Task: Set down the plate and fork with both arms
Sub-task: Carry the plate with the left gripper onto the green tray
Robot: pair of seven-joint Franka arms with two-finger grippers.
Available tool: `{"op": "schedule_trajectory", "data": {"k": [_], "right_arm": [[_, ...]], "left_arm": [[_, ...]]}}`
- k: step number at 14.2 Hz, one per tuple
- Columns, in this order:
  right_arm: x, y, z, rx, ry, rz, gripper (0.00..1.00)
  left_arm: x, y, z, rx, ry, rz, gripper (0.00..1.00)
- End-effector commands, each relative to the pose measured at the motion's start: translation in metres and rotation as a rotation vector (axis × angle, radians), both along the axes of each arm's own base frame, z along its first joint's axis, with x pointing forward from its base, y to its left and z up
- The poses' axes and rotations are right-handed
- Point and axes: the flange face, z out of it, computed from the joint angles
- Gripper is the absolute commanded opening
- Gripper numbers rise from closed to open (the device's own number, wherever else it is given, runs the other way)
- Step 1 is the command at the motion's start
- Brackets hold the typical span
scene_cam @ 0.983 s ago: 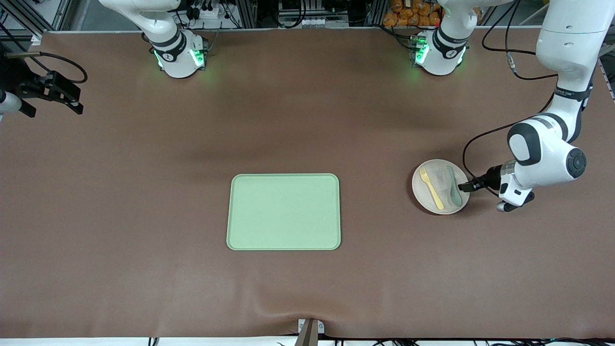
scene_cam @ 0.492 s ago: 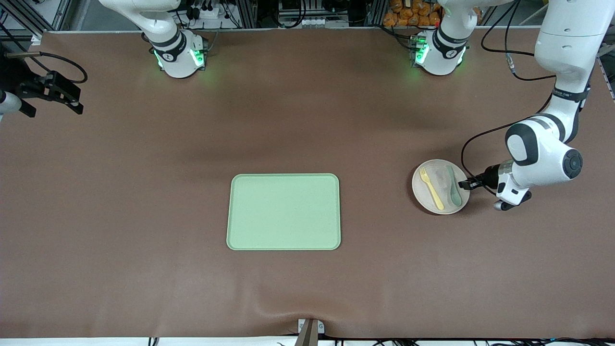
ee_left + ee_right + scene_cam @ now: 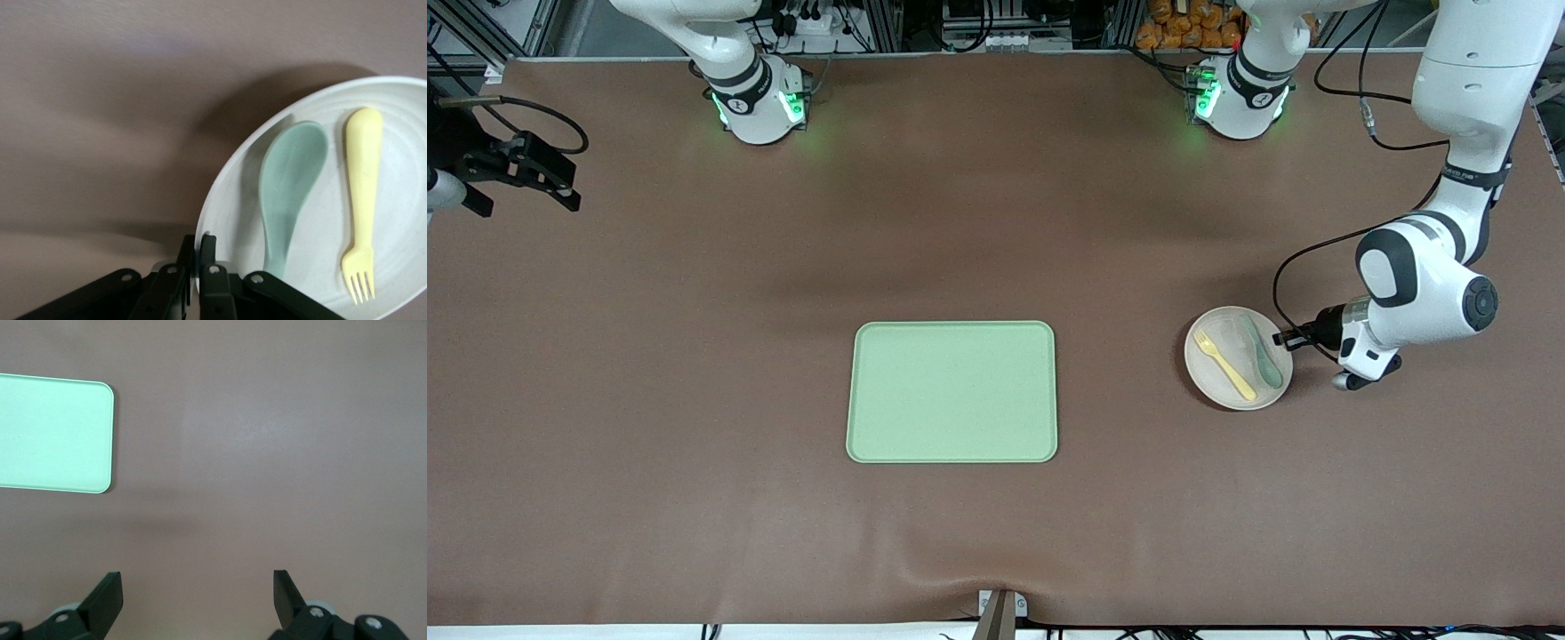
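Now, front view – plate: we see the plate (image 3: pixel 1237 358) toward the left arm's end of the table, well apart from the light-green tray (image 3: pixel 951 392) at mid-table; against the earlier frames its edge away from the gripper sits a little lower and it looks tilted.
Front view – cutlery: we find the fork (image 3: pixel 1224 364) and the grey-green spoon (image 3: pixel 1262 352) lying side by side on the plate, both slightly shifted with it.
Front view – left gripper: we see the left gripper (image 3: pixel 1286 339) at the plate's rim, about as high as before.
Front view – right gripper: we see the right gripper (image 3: pixel 541 174) waiting over the right arm's end of the table, unchanged.
Left wrist view – grip: we see the fingers (image 3: pixel 211 275) pinched together on the rim of the plate (image 3: pixel 227 193), spoon (image 3: pixel 291 180) and fork (image 3: pixel 361 193) resting inside.
Right wrist view – jaws: we see the fingers (image 3: pixel 107 597) spread wide over bare table, with a corner of the tray (image 3: pixel 53 433) in sight.
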Motion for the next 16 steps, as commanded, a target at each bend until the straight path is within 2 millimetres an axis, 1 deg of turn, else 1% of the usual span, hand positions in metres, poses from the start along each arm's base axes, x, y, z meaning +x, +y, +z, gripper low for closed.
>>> {"op": "schedule_trajectory", "data": {"k": [1,4,6,8,10,11,12,13,14,16], "right_arm": [[0.001,-0.002,0.003,0.016,0.000,0.001,1.00],[0.002,-0.002,0.003,0.016,-0.001,0.001,1.00],[0.002,-0.003,0.002,0.016,0.000,0.000,1.00],[0.002,-0.003,0.002,0.016,0.002,0.000,1.00],[0.002,-0.003,0.002,0.016,0.002,0.000,1.00],[0.002,-0.002,0.002,0.016,0.002,0.001,1.00],[0.002,-0.003,0.002,0.016,0.002,0.000,1.00],[0.002,-0.002,0.002,0.016,0.002,0.001,1.00],[0.002,-0.002,0.002,0.016,0.002,0.001,1.00],[0.002,-0.002,0.002,0.016,0.000,0.001,1.00]], "left_arm": [[0.005,-0.022,0.003,-0.041,-0.008,-0.012,0.00],[0.018,-0.047,0.017,-0.071,-0.013,-0.055,0.00],[0.027,-0.068,0.030,-0.091,-0.030,-0.082,0.00],[0.041,-0.096,0.051,-0.119,-0.055,-0.116,0.00],[0.054,-0.120,0.075,-0.146,-0.074,-0.148,0.00],[0.058,-0.135,0.083,-0.164,-0.083,-0.184,0.00],[0.061,-0.151,0.086,-0.177,-0.091,-0.209,0.00],[0.067,-0.177,0.093,-0.192,-0.106,-0.231,0.00],[0.072,-0.199,0.096,-0.199,-0.118,-0.256,0.00],[0.082,-0.244,0.096,-0.211,-0.127,-0.278,0.00]]}}
